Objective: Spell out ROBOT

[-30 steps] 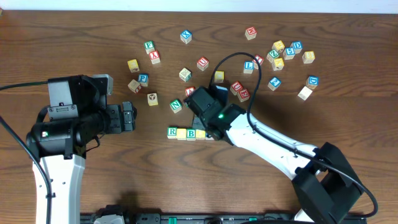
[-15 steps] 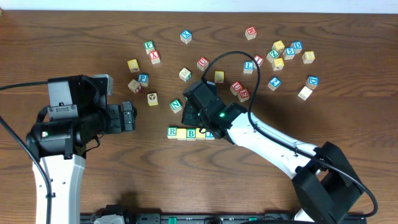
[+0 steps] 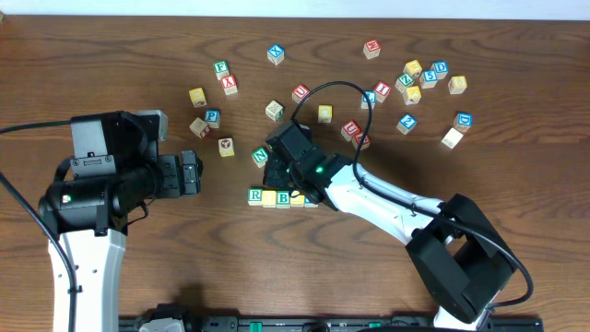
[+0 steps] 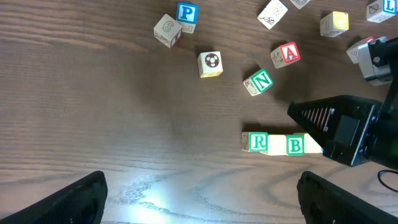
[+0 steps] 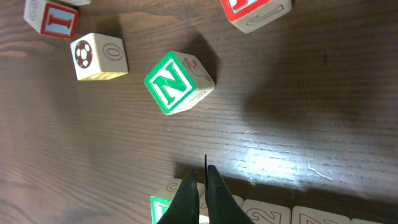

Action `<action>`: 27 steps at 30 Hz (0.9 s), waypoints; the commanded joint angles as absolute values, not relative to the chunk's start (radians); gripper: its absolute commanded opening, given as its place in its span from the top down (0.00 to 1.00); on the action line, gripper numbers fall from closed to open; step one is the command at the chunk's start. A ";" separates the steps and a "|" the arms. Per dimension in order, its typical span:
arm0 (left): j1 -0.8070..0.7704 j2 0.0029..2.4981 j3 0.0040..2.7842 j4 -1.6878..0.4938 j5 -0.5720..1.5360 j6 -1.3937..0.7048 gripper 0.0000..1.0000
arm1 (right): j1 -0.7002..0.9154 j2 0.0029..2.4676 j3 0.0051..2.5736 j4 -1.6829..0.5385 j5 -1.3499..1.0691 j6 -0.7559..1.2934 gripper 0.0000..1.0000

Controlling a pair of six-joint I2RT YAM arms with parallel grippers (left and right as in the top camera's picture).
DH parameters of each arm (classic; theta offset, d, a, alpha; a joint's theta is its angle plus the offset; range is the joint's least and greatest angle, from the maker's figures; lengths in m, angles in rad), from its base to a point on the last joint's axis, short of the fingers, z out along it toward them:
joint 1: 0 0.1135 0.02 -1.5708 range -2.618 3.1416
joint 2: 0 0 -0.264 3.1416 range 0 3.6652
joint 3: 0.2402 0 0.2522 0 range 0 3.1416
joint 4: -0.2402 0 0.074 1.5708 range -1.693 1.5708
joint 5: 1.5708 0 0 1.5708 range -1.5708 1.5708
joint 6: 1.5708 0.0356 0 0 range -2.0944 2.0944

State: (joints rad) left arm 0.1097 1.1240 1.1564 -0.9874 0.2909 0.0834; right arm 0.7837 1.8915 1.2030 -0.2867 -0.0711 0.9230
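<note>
Since the right pincer [image 5: 200,185] has both fingers pressed flat together w/ nothing between them, you're working w/ an empty, shut tool. Its tips sit at the far edge of the word row, over the pale block [image 4: 277,144] or close to it; you can't tell from any view whether they touch it. Just beyond the tips the green N block [image 5: 179,83] lies tilted, apart from the row, and the ball block [image 5: 99,56] sits further out to its left. The row runs left to right on the table [image 3: 111,55]: R block [image 4: 257,142], pale block, B block [image 4: 295,145], all touching side by side, then a second pale block [image 3: 298,197] partly under the right arm. Past that is a blue-lettered block, partly hidden by the arm, which ends the row. Your left pincer [image 4: 202,183] stands w/ fingers wide apart, empty, well to the left of the R block and facing it. The other loose blocks [image 3: 412,68] lie scattered across the far half of the table.
</note>
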 commanded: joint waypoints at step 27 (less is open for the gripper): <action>0.114 1.123 1.169 -0.989 0.306 0.097 0.04 | 0.866 1.967 1.203 -0.225 -0.020 0.897 0.99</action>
